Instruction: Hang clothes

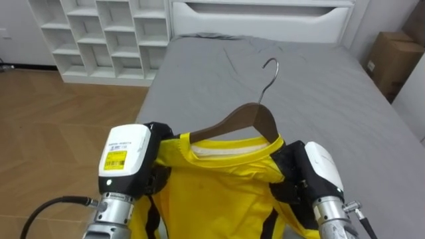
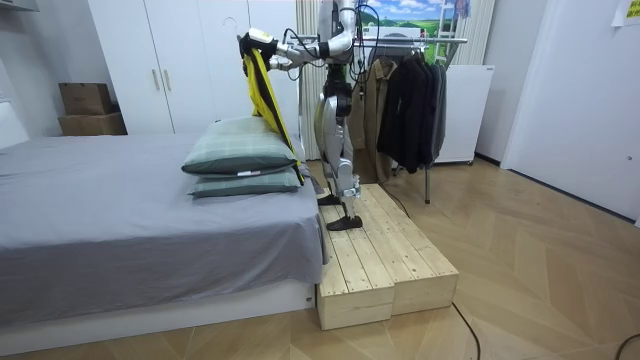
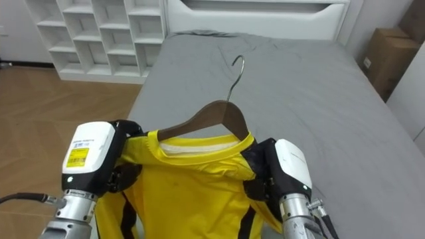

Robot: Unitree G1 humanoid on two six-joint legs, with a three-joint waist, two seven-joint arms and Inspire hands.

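A yellow shirt (image 1: 212, 192) with dark side stripes hangs on a wooden hanger (image 1: 249, 119), held up over the grey bed (image 1: 319, 99). The hanger's metal hook (image 1: 271, 66) points away from me, over the mattress. My left hand (image 1: 154, 159) is curled round the shirt's left shoulder, and my right hand (image 1: 295, 172) clasps the right shoulder. In the room view I stand on a wooden platform (image 2: 385, 250) beside the bed, with both arms raised and the shirt (image 2: 262, 95) dangling from them.
A white cubby shelf (image 1: 99, 36) stands past the bed's left side, and a cardboard box (image 1: 392, 60) at its right. Two green pillows (image 2: 240, 160) lie on the bed near me. Behind me stands a clothes rack (image 2: 410, 100) with dark garments.
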